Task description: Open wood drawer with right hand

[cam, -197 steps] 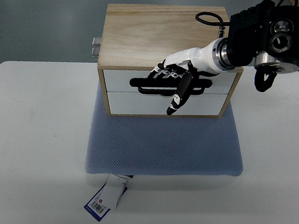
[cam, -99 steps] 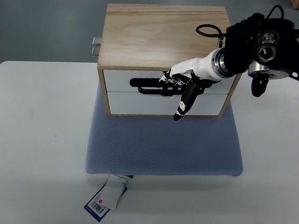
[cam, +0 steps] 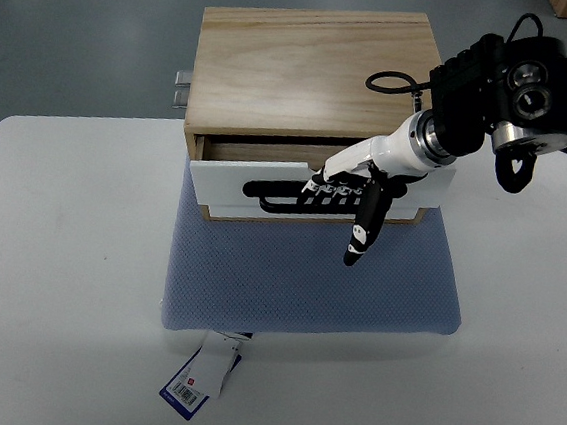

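1. Nearest the robot, close to the front edge of the white desk [cam: 56, 281], a small tag [cam: 199, 376] with blue and white print lies flat — it seems to hang off the front edge of the pad, though the join is hard to make out.

2. Behind the tag, a blue-grey mesh pad [cam: 307, 280] covers the middle of the desk; the rest of the desk top around it is bare white.

3. At the back edge of the pad stands the wooden drawer box [cam: 297, 68], its pale top running past the back edge of the desk. The upper white drawer front [cam: 221, 181] stands out a little from the box, with a dark gap showing above it — partly open, I judge, and far from fully out.

4. The right hand [cam: 352, 184], its arm coming in from the right edge, has its fingers curled into the black handle [cam: 280, 194] on that drawer front; one finger points down over the pad, free of the handle.

5. The pull is the step in hand. The next move calls for a straight draw toward the front edge of the desk, keeping the curled fingers hooked so the handle does not slip and the box does not slide on the pad.

6. Beyond the desk lies a plain grey floor [cam: 81, 22]. The left arm does not show.
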Robot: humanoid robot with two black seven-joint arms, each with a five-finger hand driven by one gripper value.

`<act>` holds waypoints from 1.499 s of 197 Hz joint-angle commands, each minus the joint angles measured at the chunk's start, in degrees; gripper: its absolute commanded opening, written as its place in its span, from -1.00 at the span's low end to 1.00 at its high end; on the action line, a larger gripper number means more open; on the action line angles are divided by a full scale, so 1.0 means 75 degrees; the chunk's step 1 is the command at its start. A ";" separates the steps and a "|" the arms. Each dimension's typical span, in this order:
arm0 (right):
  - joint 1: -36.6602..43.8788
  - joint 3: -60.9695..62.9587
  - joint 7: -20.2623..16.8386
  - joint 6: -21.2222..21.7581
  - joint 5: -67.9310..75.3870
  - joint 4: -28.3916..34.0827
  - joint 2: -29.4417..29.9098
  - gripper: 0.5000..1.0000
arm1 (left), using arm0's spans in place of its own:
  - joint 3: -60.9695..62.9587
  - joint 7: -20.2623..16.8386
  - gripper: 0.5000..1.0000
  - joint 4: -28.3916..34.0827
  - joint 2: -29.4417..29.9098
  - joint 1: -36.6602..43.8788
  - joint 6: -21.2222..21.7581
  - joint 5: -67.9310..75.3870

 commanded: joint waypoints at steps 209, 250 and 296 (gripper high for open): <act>0.0003 0.1862 0.0000 0.0869 0.1976 0.1047 -0.1585 0.78 | 0.0000 0.0000 1.00 -0.0001 0.0000 0.0000 0.0001 0.0006; -0.0126 0.3280 0.0000 0.0869 0.1930 -0.0405 -0.1644 0.78 | 0.0000 0.0000 1.00 -0.0012 0.0000 0.0000 0.0001 0.0006; -0.1344 0.5578 0.1233 0.0772 0.1941 -0.3254 -0.0765 0.78 | 0.0023 0.0012 1.00 -0.0047 0.0000 0.0000 0.0001 0.0006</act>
